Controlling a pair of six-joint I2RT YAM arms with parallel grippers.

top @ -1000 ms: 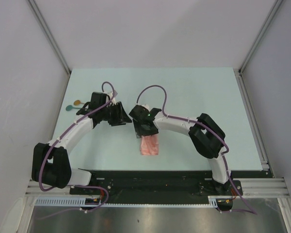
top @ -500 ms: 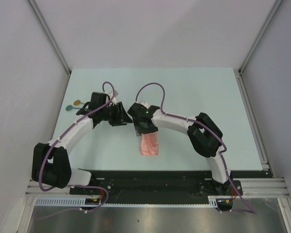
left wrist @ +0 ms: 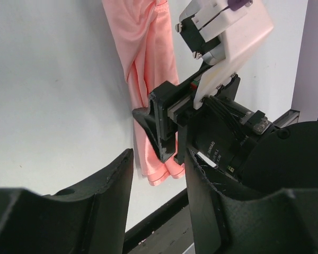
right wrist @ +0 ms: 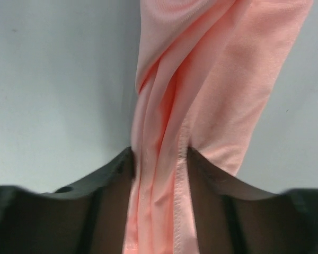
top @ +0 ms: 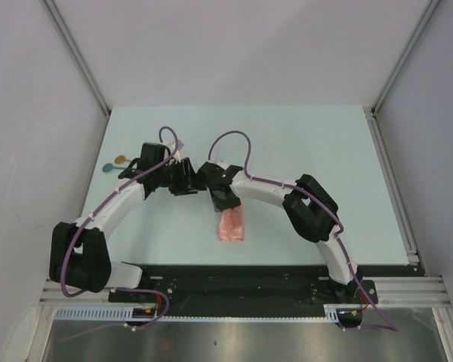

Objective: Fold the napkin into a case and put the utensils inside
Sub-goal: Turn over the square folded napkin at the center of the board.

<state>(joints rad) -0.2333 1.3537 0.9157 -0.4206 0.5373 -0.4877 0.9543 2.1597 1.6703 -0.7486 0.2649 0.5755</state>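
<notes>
While our right gripper [right wrist: 159, 159] clamps the bunched folds of the napkin [top: 231, 225], that cloth lies narrow and layered at six o'clock of the table [top: 302, 143] centre. Our left gripper [left wrist: 159, 153] hangs at its eleven o'clock, jaws apart and empty. We see the utensils [top: 115, 164] at the table's nine o'clock edge, well apart from the cloth.
</notes>
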